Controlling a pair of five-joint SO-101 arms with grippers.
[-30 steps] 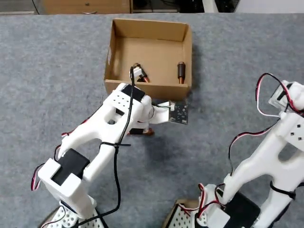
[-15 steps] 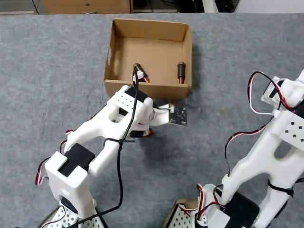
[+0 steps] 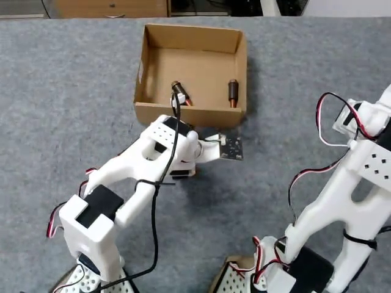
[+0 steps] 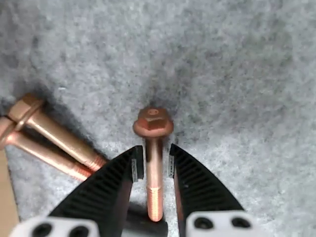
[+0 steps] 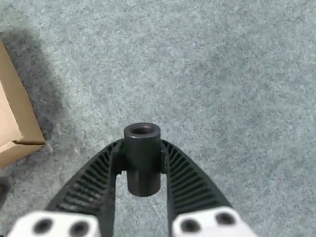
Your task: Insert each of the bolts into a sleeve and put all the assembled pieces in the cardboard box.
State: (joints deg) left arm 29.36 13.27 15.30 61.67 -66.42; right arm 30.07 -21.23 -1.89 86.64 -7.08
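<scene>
Left claw (image 4: pixel 155 157) open around bolt (image 4: pixel 153 124), right claw (image 5: pixel 142 148) snug on sleeve (image 5: pixel 142 165).

Two white plastic arms of boxy, hollowed links: left arm (image 3: pixel 116 171) and right arm (image 3: pixel 330 213). Black motor blocks (image 3: pixel 101 204) at the joints. One black cable (image 3: pixel 151 226) down the left, tied midway; red, white and black wires (image 3: pixel 319 119) looped over the right. Small dark circuit board (image 3: pixel 231 147) at the left wrist. Rows of small holes (image 3: pixel 160 128) in the shells. Left gripper (image 4: pixel 154 153) and right gripper (image 5: pixel 140 148) alike: black ribbed fingers (image 4: pixel 108 190) on white mounts with dark screw holes (image 4: pixel 42 229).
</scene>
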